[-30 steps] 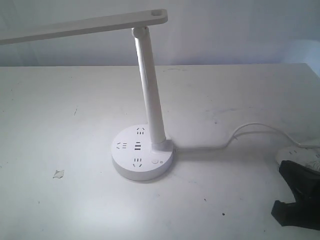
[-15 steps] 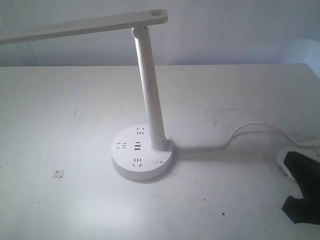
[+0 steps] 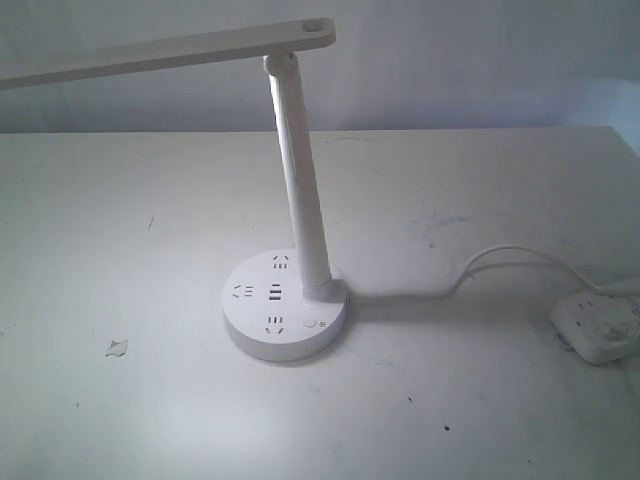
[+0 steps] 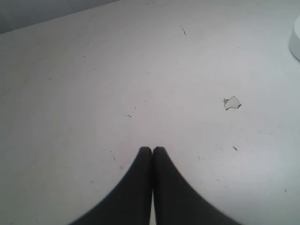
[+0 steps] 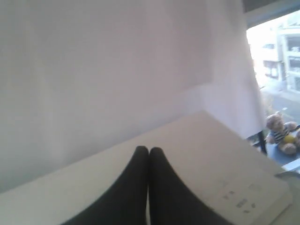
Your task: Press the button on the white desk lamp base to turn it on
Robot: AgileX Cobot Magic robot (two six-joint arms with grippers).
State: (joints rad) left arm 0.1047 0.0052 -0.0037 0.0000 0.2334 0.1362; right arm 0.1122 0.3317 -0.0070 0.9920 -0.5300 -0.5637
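Observation:
The white desk lamp base (image 3: 285,305) sits mid-table, a flat round disc with socket slots and USB slots on top. Its button (image 3: 310,324) is a small round mark on the near right part of the disc, beside the foot of the slim stem (image 3: 300,170). The long flat head (image 3: 160,52) reaches out to the left and looks unlit. Neither gripper appears in the exterior view. My left gripper (image 4: 152,149) is shut and empty over bare table, with the base's rim (image 4: 296,42) at the frame edge. My right gripper (image 5: 149,150) is shut and empty.
A small white power strip (image 3: 598,325) lies at the table's right edge, and a white cable (image 3: 500,255) runs from it to the lamp. Its slots (image 5: 239,201) show near my right gripper. A paper scrap (image 3: 118,347) (image 4: 231,102) lies left of the base.
My right gripper has drawn back to the right over the power strip and left the exterior view. The lamp has not changed.

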